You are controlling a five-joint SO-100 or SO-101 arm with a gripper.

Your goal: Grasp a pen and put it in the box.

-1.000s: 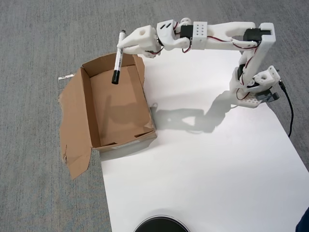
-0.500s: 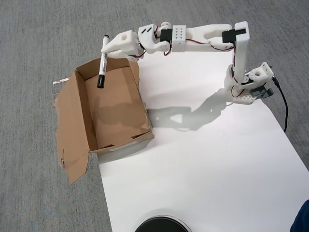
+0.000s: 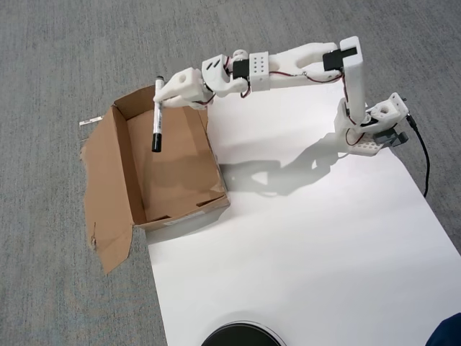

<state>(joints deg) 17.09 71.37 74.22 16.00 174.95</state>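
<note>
White slim pen over ragged cardboard box

White arm stretched out to the left in the overhead view, gripper closed on the pen

The base sits near the right edge of the white sheet, close to its far right corner; from it a link rises, then the arm bends and runs nearly level leftward past the sheet's far edge, with red wires showing at the joints. The wrist ends in the white gripper, whose fingers clamp the pen near its upper end, so the pen hangs below them, tilted only slightly from upright
</note>
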